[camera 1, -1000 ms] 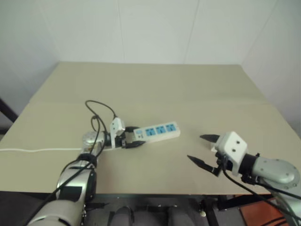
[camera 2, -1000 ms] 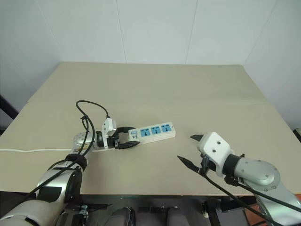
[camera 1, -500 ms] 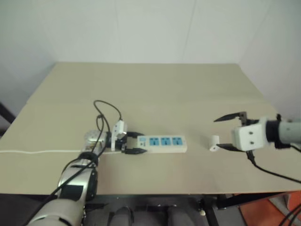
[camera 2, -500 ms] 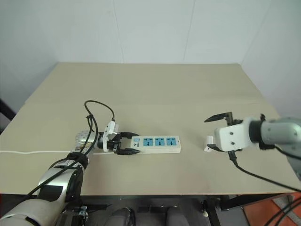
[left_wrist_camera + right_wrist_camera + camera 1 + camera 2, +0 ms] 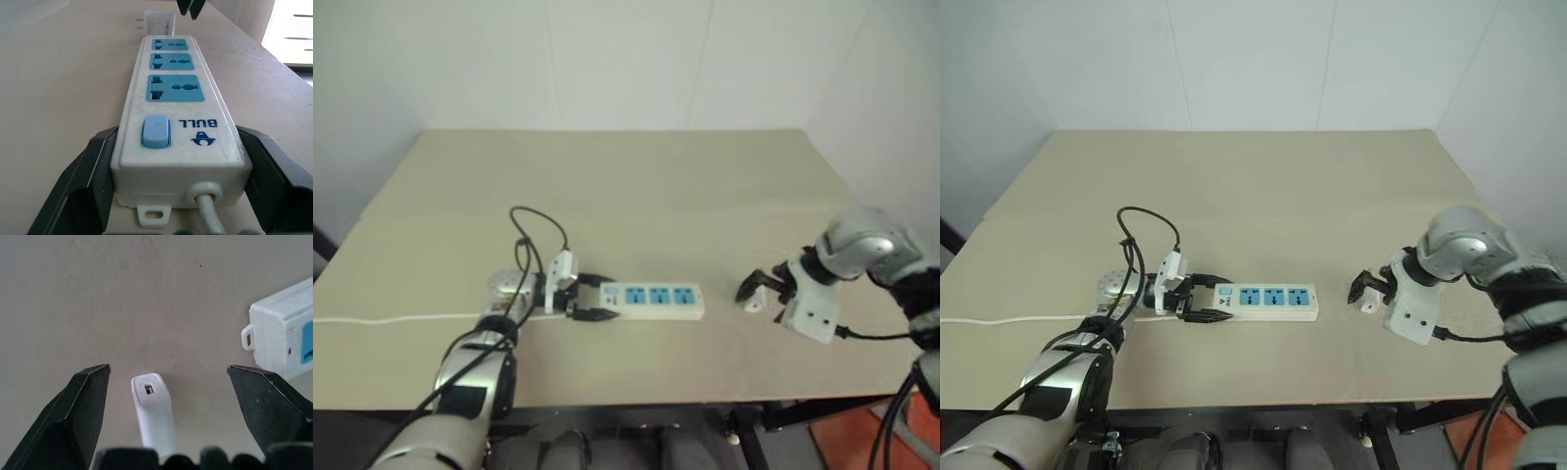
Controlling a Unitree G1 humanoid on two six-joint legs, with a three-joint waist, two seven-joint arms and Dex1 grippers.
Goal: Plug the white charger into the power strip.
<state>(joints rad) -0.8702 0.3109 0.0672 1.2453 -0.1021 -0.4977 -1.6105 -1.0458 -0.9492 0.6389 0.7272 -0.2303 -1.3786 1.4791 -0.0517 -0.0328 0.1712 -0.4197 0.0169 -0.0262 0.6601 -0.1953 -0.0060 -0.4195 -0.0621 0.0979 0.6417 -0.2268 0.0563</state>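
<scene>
The white charger (image 5: 152,407) lies on the bench (image 5: 1263,186) at the frame's lower middle, between the right gripper (image 5: 171,396)'s wide-open fingers for pickup, while the left gripper (image 5: 171,161) clamps the power strip (image 5: 172,103) steady.

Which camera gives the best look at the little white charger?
The right wrist view: the white charger lies close up between the open right gripper fingers, its port visible. The left wrist view shows it beyond the power strip; the eye views show a speck.

We see a broad beige surface (image 5: 1263,186) with a faint seam running across it from side to side. Behind it stand plain white wall panels (image 5: 1253,59) with thin vertical joints. An orange-red patch of floor (image 5: 901,446) shows below the surface's near right corner.
</scene>
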